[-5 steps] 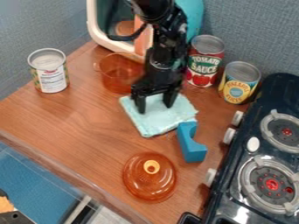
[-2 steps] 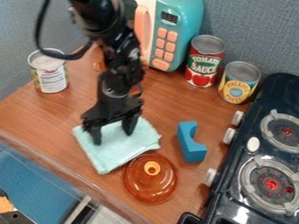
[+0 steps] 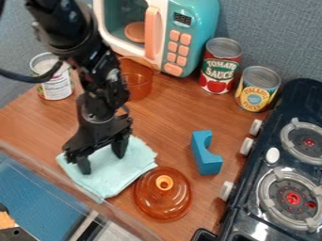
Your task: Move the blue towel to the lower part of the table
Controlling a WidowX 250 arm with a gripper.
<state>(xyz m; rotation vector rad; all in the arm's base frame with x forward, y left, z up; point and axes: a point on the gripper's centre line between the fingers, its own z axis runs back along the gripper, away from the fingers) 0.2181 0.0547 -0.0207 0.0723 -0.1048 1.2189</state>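
End effector [image 3: 102, 158] and arm [image 3: 100, 84] have been swung down-left; fingers are spread well apart, tips on cloth, nothing seen clamped between them. Towel [image 3: 117, 173] has been dragged along, from above the orange lid [image 3: 158, 204] to its upper left, now just beside it. Lid has been nudged down very slightly. Lower part of desk [image 3: 165, 117] looks mostly reached, so lift-off is probably called for next. If dragged further, cloth could be pushed off the edge.
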